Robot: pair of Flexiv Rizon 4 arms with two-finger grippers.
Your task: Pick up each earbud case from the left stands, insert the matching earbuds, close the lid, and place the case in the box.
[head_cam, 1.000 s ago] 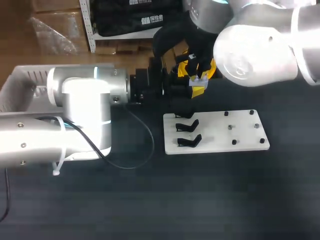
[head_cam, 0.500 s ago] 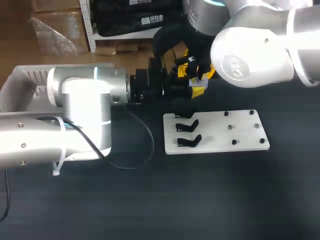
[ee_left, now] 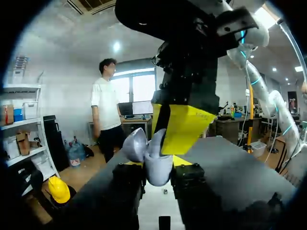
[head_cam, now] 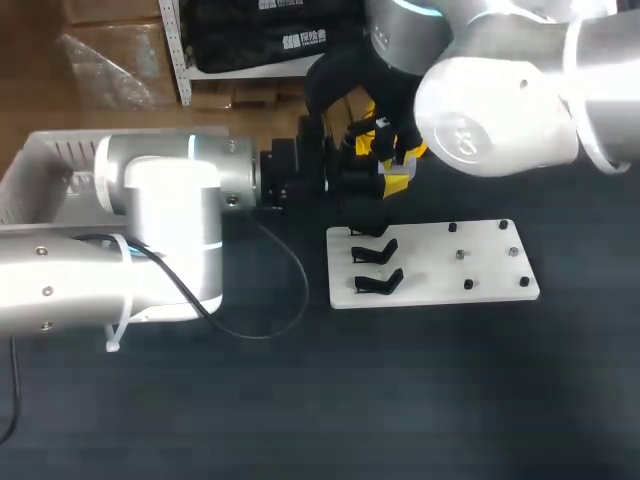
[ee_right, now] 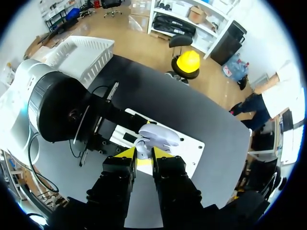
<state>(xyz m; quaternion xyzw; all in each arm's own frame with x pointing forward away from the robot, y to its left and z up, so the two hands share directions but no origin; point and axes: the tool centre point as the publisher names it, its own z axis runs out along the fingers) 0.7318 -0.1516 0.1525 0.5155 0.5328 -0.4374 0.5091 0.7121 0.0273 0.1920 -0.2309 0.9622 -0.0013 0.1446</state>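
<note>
Right end effector [head_cam: 392, 163] beyond white board [head_cam: 480, 275]

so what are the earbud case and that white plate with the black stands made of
earbud case: smooth pale plastic, it seems, with a soft sheen on its rounded shell.
white plate: flat, even matte white, plastic or painted sheet; cannot tell which.
black stands: dull black, probably plastic, too small to be sure.

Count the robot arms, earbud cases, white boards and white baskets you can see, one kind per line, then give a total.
2 robot arms: left arm, right arm
1 earbud case
1 white board
1 white basket
Total: 5
</note>
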